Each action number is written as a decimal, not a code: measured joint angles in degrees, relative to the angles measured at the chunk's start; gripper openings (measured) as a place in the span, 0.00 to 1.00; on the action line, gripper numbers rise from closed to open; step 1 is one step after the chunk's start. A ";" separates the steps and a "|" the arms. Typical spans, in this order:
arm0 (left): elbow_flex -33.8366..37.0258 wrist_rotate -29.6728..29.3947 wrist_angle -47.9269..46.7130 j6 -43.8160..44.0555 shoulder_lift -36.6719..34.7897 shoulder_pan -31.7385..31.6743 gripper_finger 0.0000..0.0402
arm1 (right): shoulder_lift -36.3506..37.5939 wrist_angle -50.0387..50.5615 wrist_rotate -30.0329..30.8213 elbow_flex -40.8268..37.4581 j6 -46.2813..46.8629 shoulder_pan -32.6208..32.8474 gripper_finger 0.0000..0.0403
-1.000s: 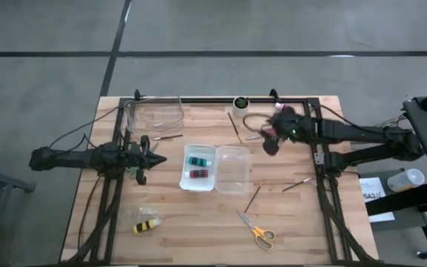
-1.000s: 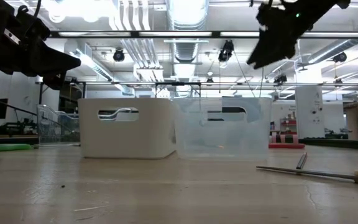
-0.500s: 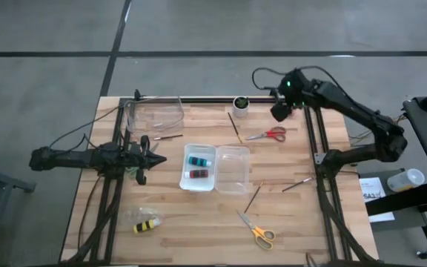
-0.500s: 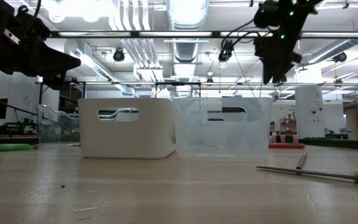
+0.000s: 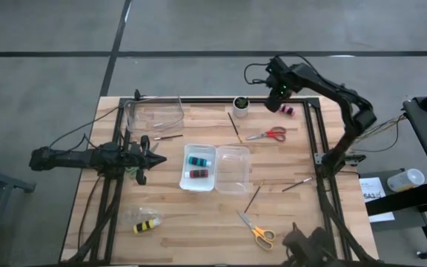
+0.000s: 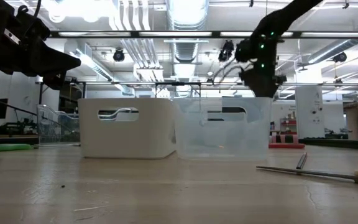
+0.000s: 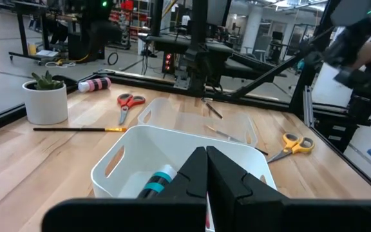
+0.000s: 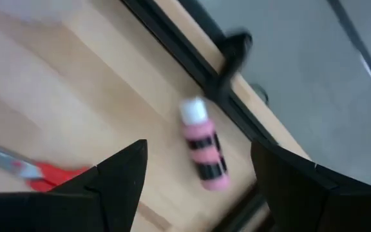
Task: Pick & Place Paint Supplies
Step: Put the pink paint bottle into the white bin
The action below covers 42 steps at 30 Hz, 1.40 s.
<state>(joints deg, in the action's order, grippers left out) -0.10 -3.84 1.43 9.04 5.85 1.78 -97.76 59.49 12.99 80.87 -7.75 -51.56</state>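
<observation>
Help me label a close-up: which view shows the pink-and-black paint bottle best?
The right wrist view: the pink-and-black paint bottle lies large between the open right gripper's fingers. The high view shows it tiny by the far rail; the left wrist view, small and distant; the low view, not at all.

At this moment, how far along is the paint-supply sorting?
Done: teal bottle and red bottle lie in the white bin. In hand: nothing; the open right hand hovers above a pink bottle. Left: red scissors, yellow scissors, yellow-and-black bottle, brushes. The left hand waits shut.
</observation>
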 joint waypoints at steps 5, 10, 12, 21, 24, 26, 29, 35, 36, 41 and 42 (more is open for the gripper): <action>-0.02 0.00 0.00 0.00 0.00 0.02 0.00 | -4.77 1.78 0.59 2.20 -2.22 -2.67 0.68; -0.01 0.00 0.00 0.00 0.00 0.01 0.00 | -7.75 2.13 0.62 2.38 -6.22 -5.01 0.68; 0.00 0.00 0.00 0.00 0.00 0.01 0.00 | -8.75 2.94 0.59 2.37 -6.71 -5.98 0.68; 0.01 0.00 0.00 0.00 0.00 0.02 0.00 | -11.93 3.41 0.14 1.93 -5.99 -8.63 0.68; 0.00 0.00 0.00 0.00 0.00 0.00 0.00 | -12.95 3.34 -1.45 1.92 -6.18 -8.65 0.68; -0.01 0.00 0.00 0.00 0.00 0.02 0.00 | -14.01 3.26 -3.23 1.90 -6.68 -8.65 0.68; 0.00 0.00 0.00 0.00 0.00 0.00 0.00 | -15.61 3.11 -2.39 1.87 -7.07 -8.65 0.68; -0.02 0.00 0.00 0.00 0.00 0.01 0.00 | -18.64 2.66 -2.19 1.84 -7.64 -8.98 0.68; 0.00 0.00 0.00 0.00 0.00 0.02 0.00 | -19.06 2.65 -2.35 1.84 -7.71 -8.99 0.68; 0.00 0.00 0.00 0.00 0.00 0.00 0.00 | -20.57 2.65 -2.58 1.84 -7.69 -9.04 0.68; -0.02 0.00 0.00 0.00 0.00 0.02 0.00 | -20.87 2.67 -2.58 1.84 -7.62 -9.04 0.68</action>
<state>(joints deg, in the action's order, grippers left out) -0.12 -3.84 1.43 9.04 5.85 1.80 -118.63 62.16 10.41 82.72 -15.37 -60.59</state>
